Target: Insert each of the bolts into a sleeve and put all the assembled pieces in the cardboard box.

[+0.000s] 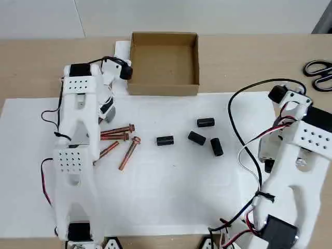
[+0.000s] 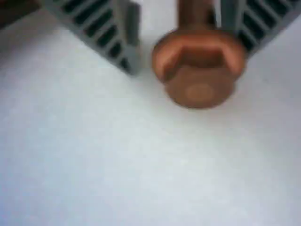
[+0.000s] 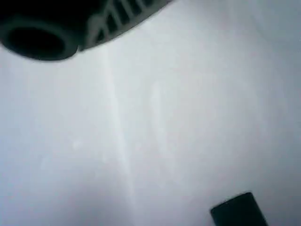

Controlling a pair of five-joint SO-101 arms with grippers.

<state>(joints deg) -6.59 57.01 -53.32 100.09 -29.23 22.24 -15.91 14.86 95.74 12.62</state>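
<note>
— Where is our bolt [image 2: 200, 70] now?
— On the white sheet [image 1: 171, 197] at the left, between the parted jaws of our left gripper [image 2: 183, 47], not yet pinched.
— How will it handle?
— We judge it light, stiff and smooth, so likely to roll. We should take it mid-shank, behind the head.
— And the right gripper [image 3: 84, 37]?
— A sleeve [image 3: 37, 40] sits at it, but we cannot tell if it is grasped.

High cam looked down on whole light wooden table [image 1: 249, 57]; wrist cams sat close over its white paper sheet [image 1: 171, 197].
</note>
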